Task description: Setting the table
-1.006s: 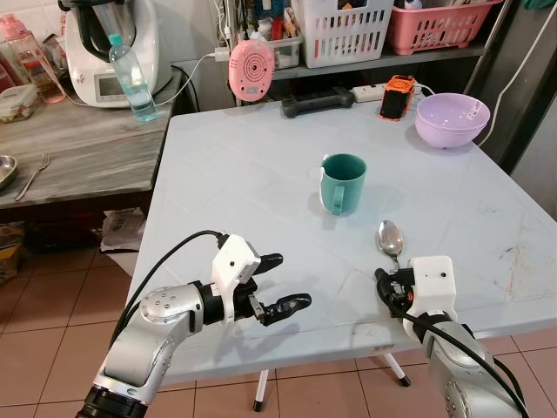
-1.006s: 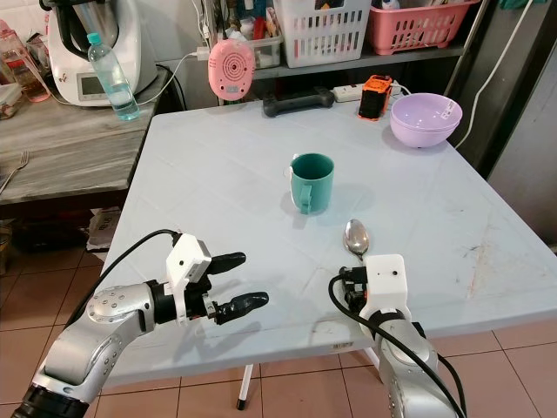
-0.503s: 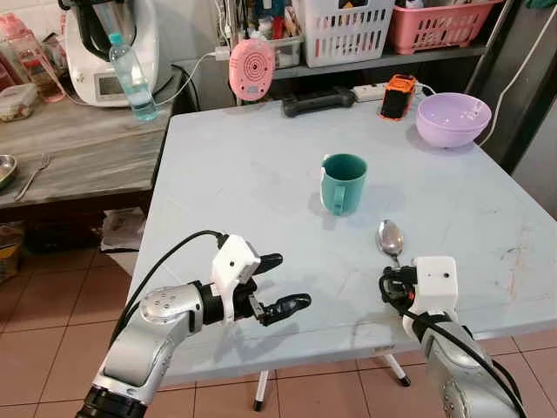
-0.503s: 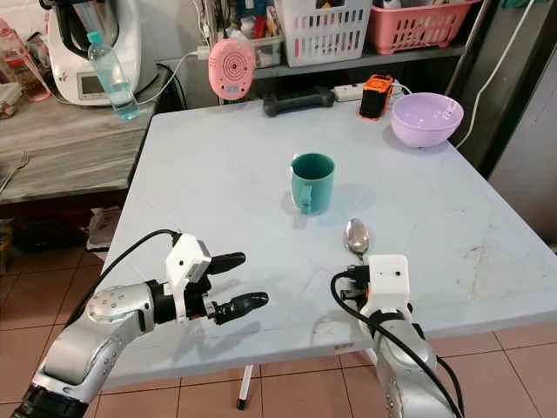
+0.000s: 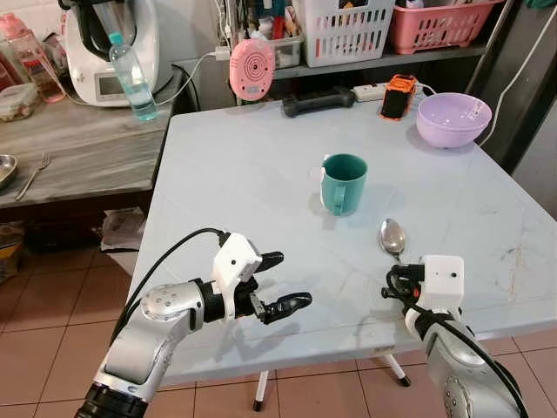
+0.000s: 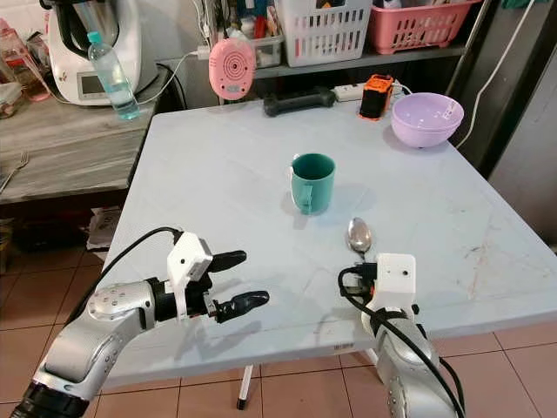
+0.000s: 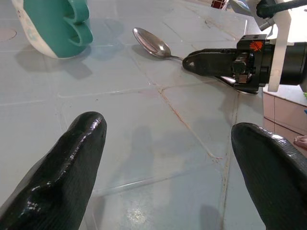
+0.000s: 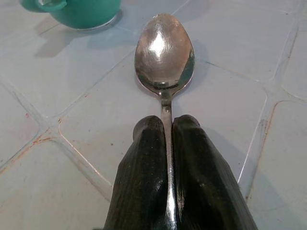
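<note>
A metal spoon (image 5: pixel 392 236) lies on the pale table (image 5: pixel 244 174), bowl pointing toward the green mug (image 5: pixel 342 183). My right gripper (image 8: pixel 166 125) is shut on the spoon's handle (image 8: pixel 166 115) near the table's front edge; in the left wrist view that gripper (image 7: pixel 189 62) shows low over the table. My left gripper (image 5: pixel 282 282) hovers open over the front left of the table, nothing between its fingers (image 7: pixel 72 158). A lilac bowl (image 5: pixel 452 118) stands at the far right corner.
Along the table's far edge lie a black handheld device (image 5: pixel 317 101) and an orange gadget (image 5: pixel 398 96); a pink round speaker (image 5: pixel 251 68) hangs behind it. A side counter (image 5: pixel 78 148) to the left holds a water bottle (image 5: pixel 132 77) and a kitchen machine (image 5: pixel 109 43). Baskets sit on a shelf behind.
My right gripper has drifted slightly right with the spoon in it. The left gripper has stayed in place.
</note>
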Controlling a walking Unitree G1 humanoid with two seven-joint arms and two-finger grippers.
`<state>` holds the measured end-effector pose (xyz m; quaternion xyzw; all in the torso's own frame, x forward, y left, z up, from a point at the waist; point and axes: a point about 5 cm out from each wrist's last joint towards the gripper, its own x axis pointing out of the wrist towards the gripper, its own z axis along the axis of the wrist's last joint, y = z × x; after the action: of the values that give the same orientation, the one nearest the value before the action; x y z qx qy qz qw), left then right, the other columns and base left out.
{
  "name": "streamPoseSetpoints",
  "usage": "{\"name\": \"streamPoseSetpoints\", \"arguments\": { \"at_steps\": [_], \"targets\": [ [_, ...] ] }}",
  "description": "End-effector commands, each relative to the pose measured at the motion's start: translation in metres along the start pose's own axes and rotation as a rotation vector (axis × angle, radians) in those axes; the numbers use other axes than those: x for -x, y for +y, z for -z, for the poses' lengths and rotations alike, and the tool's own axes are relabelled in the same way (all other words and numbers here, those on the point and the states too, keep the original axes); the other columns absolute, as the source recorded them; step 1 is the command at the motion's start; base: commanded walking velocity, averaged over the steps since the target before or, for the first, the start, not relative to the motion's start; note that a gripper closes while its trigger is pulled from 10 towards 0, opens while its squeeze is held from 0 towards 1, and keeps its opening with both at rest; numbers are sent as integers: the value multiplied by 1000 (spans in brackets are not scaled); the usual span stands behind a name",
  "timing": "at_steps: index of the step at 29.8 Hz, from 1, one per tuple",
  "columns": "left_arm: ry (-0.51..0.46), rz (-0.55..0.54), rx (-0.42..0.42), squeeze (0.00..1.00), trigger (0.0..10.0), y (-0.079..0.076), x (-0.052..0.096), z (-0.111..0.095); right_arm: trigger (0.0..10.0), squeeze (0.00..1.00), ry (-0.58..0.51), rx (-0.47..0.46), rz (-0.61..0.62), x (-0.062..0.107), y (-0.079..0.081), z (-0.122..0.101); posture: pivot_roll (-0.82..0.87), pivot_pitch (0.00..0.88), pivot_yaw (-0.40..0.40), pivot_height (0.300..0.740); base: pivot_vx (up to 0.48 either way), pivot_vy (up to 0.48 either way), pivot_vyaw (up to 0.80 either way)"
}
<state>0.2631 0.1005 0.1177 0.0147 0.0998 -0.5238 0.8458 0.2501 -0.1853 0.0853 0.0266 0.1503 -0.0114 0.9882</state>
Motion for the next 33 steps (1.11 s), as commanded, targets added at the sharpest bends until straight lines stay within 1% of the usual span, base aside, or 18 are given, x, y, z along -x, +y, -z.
{"name": "streamPoseSetpoints", "arguments": {
  "at_steps": [1,8,12,16,18,19,20,23,24,25,26,27,28,30,31,33],
  "targets": [
    [16,3,-22,0,10000,2,2,0,0,0,140,-33,34,5,-5,30,-91,36,98,740,0,0,0],
    [17,3,-29,0,10000,2,3,-1,0,0,144,-42,25,7,-1,33,-87,44,102,740,0,0,0],
    [14,-7,-17,0,10000,0,4,1,0,0,98,-14,35,8,-2,29,-86,39,101,740,0,0,0],
    [6,-20,13,0,10000,2,5,3,0,0,-6,24,62,7,-3,11,-85,33,98,740,0,0,0],
    [3,-25,7,0,10000,2,5,2,0,0,-50,41,66,7,-2,1,-85,36,96,740,0,0,0],
    [3,-25,7,0,10000,2,5,2,0,0,-50,41,66,7,-2,1,-85,36,96,740,0,0,0],
    [0,-28,10,0,10000,3,6,2,0,0,-104,48,74,7,-2,-10,-84,36,95,740,0,0,0],
    [0,-29,15,0,10000,3,6,3,0,0,-121,49,77,7,-2,-13,-83,34,94,740,0,0,0],
    [-2,-41,26,0,10000,4,8,3,0,0,-173,54,87,8,-1,-23,-82,32,92,740,0,0,0],
    [-2,-41,26,0,10000,4,8,3,0,0,-173,54,87,8,-1,-23,-82,32,92,740,0,0,0],
    [-5,-56,31,0,10000,6,10,4,0,0,-218,63,95,9,0,-32,-85,35,92,740,0,0,0],
    [-23,-101,37,0,10000,10,13,4,0,0,-266,80,100,10,1,-41,-86,34,90,740,0,0,0],
    [-42,-191,21,0,10000,16,16,3,0,0,-299,114,108,11,1,-48,-83,33,88,740,0,0,0],
    [-42,-191,21,0,10000,16,16,3,0,0,-299,114,108,11,1,-48,-83,33,88,740,0,0,0],
    [-64,-304,16,0,10000,24,20,3,0,0,-322,140,113,13,0,-53,-82,29,87,740,0,0,0],
    [-64,-304,16,0,10000,24,20,3,0,0,-322,140,113,13,0,-53,-82,29,87,740,0,0,0]
  ]
}}
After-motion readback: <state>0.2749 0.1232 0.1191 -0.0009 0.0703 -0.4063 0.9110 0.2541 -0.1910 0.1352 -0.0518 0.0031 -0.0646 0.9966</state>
